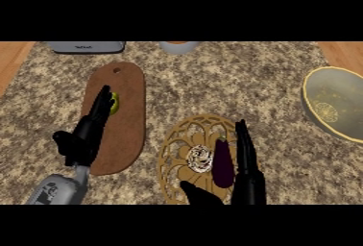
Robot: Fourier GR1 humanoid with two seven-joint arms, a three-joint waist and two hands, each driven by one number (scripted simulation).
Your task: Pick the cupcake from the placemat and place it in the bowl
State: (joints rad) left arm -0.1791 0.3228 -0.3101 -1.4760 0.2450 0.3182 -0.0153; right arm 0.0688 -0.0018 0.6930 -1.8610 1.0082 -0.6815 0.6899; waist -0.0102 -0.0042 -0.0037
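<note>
The cupcake, with a white and brown swirl on top, sits near the middle of the round gold lattice placemat. Right beside it lies a dark purple elongated vegetable. My right hand stands open at the placemat's right side, its straight fingers just right of the purple vegetable and its thumb below the cupcake, apart from it. The grey bowl with a yellow rim is at the right edge of the counter. My left hand rests open over the brown cutting board.
A brown cutting board lies left of the placemat, with a small yellow-green fruit on it behind my left fingers. A grey appliance and a pale cup stand at the far edge.
</note>
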